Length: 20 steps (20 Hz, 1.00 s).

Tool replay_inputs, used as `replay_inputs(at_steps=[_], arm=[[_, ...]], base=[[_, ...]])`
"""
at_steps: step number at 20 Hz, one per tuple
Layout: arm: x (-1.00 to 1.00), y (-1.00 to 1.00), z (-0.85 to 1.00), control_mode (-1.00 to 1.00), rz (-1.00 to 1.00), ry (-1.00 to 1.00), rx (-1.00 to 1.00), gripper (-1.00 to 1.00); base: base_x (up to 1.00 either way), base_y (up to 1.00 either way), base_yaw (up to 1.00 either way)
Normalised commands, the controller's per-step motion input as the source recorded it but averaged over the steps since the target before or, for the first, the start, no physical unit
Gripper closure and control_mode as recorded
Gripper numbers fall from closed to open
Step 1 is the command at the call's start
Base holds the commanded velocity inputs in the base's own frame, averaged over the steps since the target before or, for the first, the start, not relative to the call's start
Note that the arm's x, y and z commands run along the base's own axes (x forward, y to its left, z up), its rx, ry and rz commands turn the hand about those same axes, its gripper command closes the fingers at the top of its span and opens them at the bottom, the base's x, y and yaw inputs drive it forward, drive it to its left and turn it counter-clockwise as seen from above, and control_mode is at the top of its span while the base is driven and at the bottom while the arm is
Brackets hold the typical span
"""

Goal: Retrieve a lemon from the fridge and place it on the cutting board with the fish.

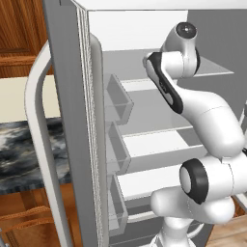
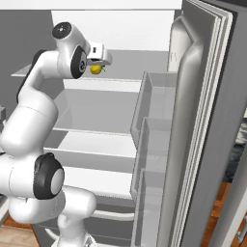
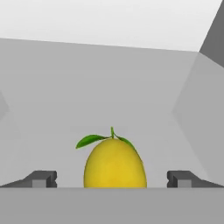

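The lemon (image 3: 114, 164) stands on the fridge's (image 2: 202, 120) top shelf (image 2: 111, 84), long axis upright in the hand view, its stem and green leaves pointing up. The fingers (image 3: 43, 178) stand wide apart, one either side of it, not touching.

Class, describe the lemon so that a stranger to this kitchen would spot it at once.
Start at the open fridge with its white interior. On an upper shelf, just ahead of the robot's open tool, stands the lemon. It is the one bright yellow thing there, egg-shaped, with small green leaves on top.
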Motion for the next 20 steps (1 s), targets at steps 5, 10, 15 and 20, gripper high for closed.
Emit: replay_inputs(at_steps=[5, 10, 15, 20], arm=[[0.11, 0.0, -0.11, -1.0, 0.0, 0.02, 0.0, -1.0], [0.12, 0.0, -0.09, -1.0, 0.0, 0.03, 0.0, -1.0], [0.08, 0.0, -0.04, -1.0, 0.0, 0.06, 0.0, -1.0], [0.0, 0.0, 0.0, -1.0, 0.0, 0.01, 0.0, -1.0]], base=[[0.0, 0.0, 0.0], [0.0, 0.0, 0.0], [0.0, 0.0, 0.0], [0.0, 0.0, 0.0]])
